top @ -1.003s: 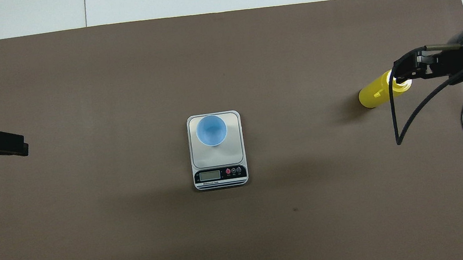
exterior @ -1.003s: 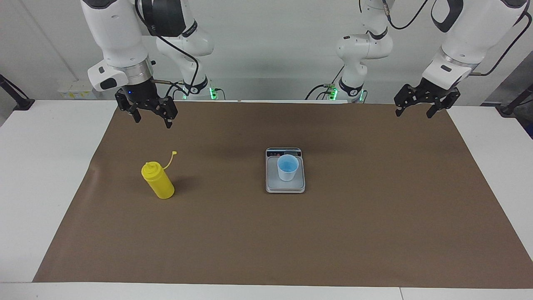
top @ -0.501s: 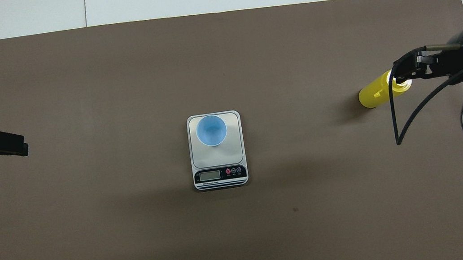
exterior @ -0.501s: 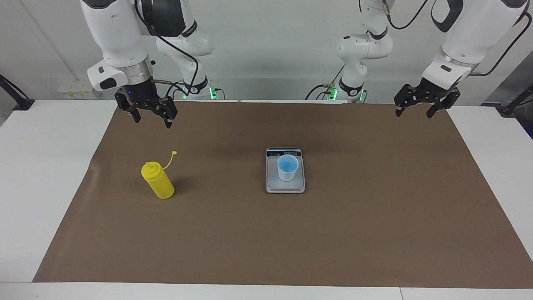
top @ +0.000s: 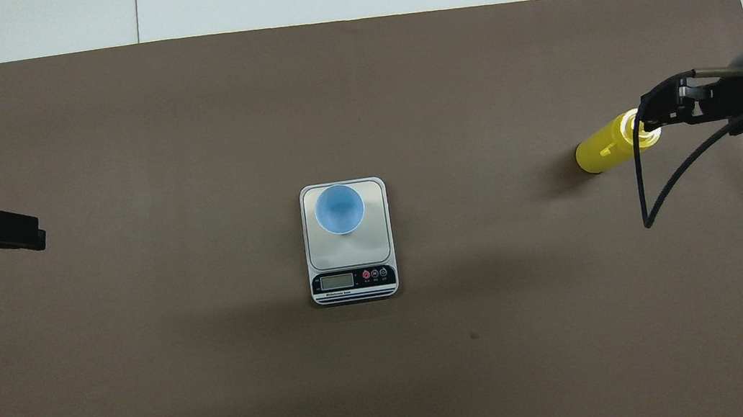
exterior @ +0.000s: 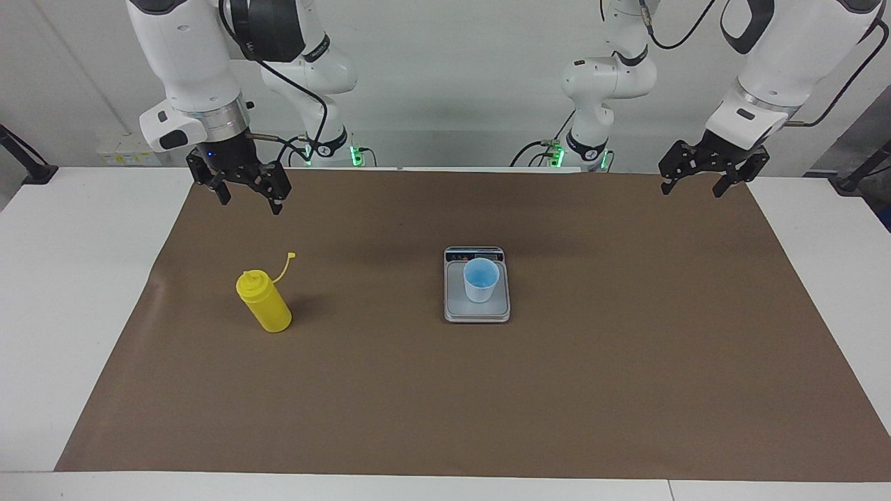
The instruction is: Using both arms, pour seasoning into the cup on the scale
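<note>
Yellow seasoning point(exterior: 264, 301), light-blue cup point(exterior: 481, 280), silver-grey scale point(exterior: 477, 310), brown mat point(exterior: 626, 362).

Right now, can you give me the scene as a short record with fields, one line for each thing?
seasoning: yellow bottle upright on the brown mat, toward the right arm's end, cap off on its strap
cup: blue cup upright on the scale
scale: mid-mat, display toward the robots
right gripper: open, raised, holding nothing
left gripper: open, waiting over the mat's edge at the left arm's end
</note>
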Action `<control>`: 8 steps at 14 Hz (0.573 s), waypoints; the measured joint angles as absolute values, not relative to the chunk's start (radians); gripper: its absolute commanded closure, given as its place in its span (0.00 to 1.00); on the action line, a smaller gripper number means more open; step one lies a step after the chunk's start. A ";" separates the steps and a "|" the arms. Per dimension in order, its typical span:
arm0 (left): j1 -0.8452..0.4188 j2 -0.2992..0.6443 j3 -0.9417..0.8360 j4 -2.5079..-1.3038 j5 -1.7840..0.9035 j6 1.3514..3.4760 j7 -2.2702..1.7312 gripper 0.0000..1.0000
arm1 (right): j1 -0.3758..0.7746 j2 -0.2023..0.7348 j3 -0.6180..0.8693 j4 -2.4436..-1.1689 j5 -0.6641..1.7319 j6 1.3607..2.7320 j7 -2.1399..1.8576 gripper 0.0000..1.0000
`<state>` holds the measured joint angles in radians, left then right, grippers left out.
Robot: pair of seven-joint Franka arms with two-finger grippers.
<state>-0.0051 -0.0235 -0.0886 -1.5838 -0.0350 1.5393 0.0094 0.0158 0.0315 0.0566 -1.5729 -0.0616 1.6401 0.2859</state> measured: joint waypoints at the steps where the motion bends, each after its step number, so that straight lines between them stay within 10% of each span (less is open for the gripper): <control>1: -0.005 -0.023 -0.089 -1.584 -0.035 1.539 0.009 0.00 | 0.016 0.032 0.057 -1.573 -0.062 1.640 0.286 0.00; 8: -0.005 -0.023 -0.089 -1.584 -0.035 1.539 0.009 0.00 | 0.016 0.021 0.056 -1.571 -0.062 1.641 0.286 0.00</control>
<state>-0.0051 -0.0235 -0.0886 -1.5838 -0.0350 1.5393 0.0093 0.0156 0.0205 0.0558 -1.5712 -0.0616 1.6409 0.2859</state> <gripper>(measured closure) 0.000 0.000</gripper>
